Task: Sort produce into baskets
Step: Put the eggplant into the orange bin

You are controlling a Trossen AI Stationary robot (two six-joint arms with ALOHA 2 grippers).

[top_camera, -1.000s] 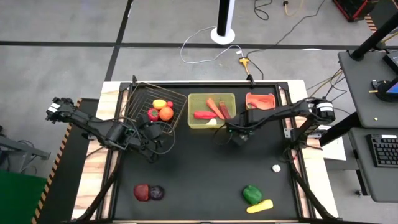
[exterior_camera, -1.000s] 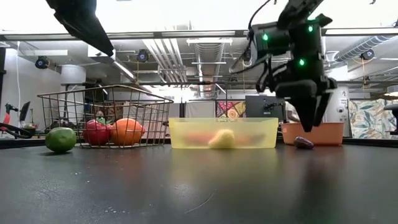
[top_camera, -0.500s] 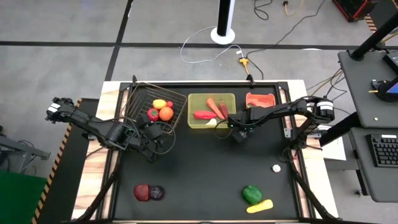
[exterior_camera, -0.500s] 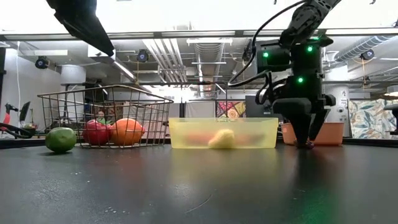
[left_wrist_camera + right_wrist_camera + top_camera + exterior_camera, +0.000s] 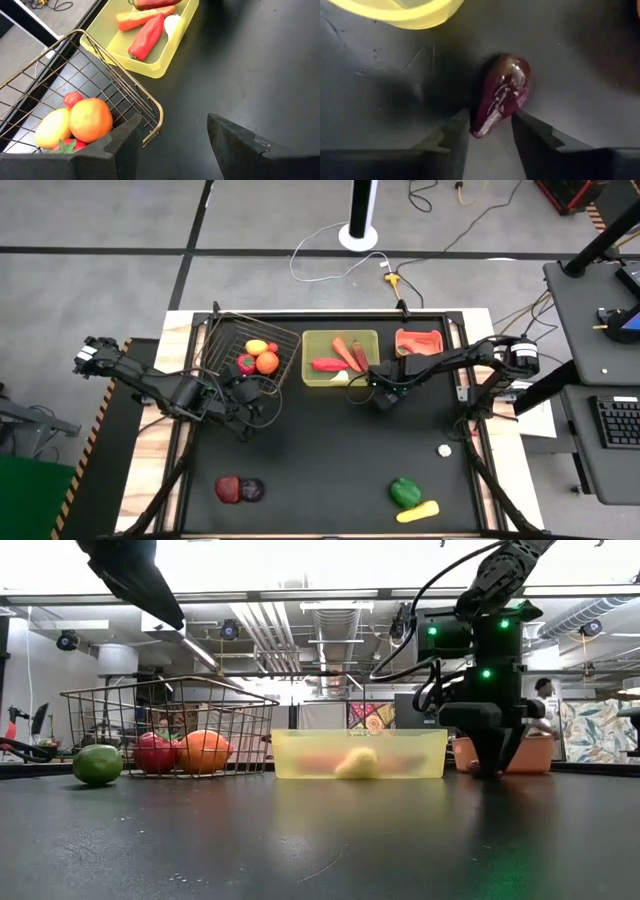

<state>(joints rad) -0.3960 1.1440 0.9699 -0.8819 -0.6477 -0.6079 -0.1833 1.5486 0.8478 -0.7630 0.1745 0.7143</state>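
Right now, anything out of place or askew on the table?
The wire basket sits flat on the table where the left gripper waits beside it. Loose produce remains: a lime beside that basket and a purple piece between the right gripper fingers. Nothing spilled or damaged.

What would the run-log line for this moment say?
right gripper: down at table, fingers either side of purple item near yellow tray | left gripper: open, empty, by wire basket
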